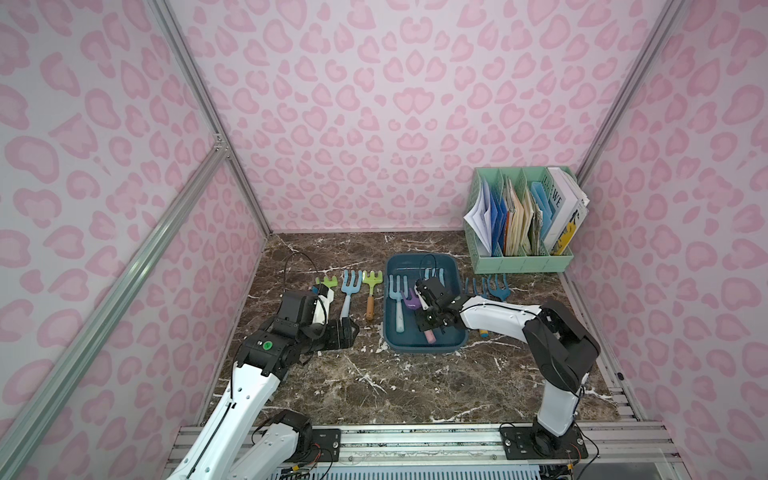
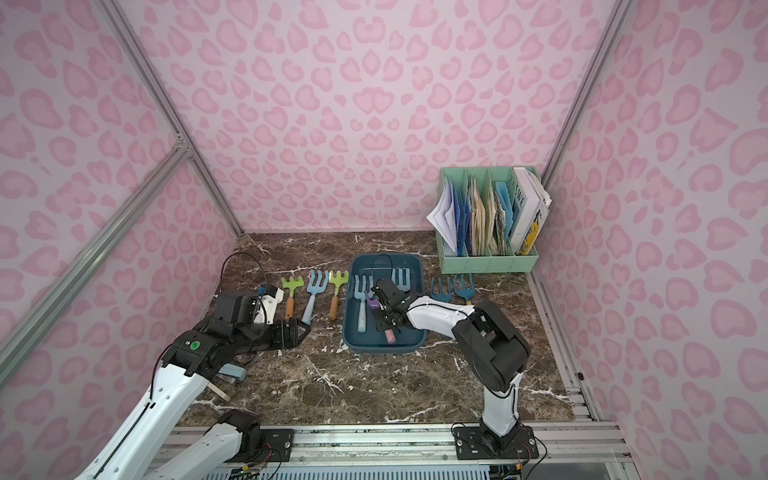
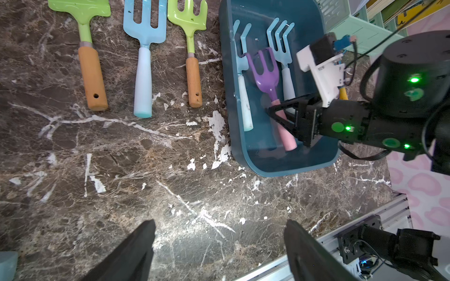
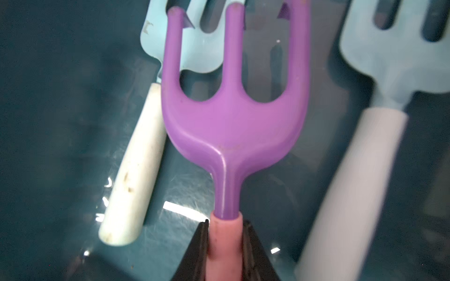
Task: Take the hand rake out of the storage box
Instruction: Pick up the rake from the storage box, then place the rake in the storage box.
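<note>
Gripping hand rake (image 4: 233, 126) (purple, pink-handled) | right end effector (image 4: 225, 227) | in storage box (image 3: 280, 170)

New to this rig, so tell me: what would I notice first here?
The right gripper is shut on the pink handle of the purple hand rake inside the teal storage box, mid-table. A mint file rack stuffed with papers stands in the far right corner.

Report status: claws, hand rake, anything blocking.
Right claw shut on pink handle of purple plastic hand rake, inside teal plastic storage box. Left claw open, empty. Pale-blue rakes flank it.
</note>
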{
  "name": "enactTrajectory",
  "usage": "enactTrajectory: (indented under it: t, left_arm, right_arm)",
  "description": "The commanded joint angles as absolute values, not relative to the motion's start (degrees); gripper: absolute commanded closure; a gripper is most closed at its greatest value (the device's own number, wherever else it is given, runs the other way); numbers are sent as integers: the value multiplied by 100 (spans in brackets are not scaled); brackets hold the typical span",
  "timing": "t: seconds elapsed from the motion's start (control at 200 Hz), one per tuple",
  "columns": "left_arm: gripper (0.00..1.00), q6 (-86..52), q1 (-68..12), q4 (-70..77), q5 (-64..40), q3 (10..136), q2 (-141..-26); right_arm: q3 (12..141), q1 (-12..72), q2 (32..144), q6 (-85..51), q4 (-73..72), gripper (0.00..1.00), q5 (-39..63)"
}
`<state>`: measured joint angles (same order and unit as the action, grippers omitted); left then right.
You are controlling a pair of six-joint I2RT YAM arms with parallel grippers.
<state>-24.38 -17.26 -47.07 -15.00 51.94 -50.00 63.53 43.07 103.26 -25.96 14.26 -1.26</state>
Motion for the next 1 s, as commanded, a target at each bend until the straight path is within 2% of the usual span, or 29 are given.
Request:
enactTrajectory:
  t: [0.0,0.17,0.325,0.42,0.63,0.995]
  left_arm:
    - [16,-2625,-1723,-4387,-1792,5169,-5060]
    - [22,-2841,-1727,-3972,-2188,5093,-5161]
    - [30,-3060,-1728,-3480,-2843,5063,-5282]
    - [33,-3086,-1740,-3397,-2928,5130,-5317]
    - [34,-3041,-1743,-3472,-2848,5162,-5352]
    - [34,-2941,-1756,-3480,-2735,5036,-5397]
  right_arm:
    - [6056,4150,9775,-2496,1232,89,166]
    - [5576,3807,8937,-2336,904,91,976]
    - [5194,3452,8381,-2305,390,91,2128]
    - [5139,3294,8266,-2313,308,91,2193]
    - [5519,3248,8865,-2126,520,91,1752]
    - [6790,3594,10730,-2299,650,89,1195]
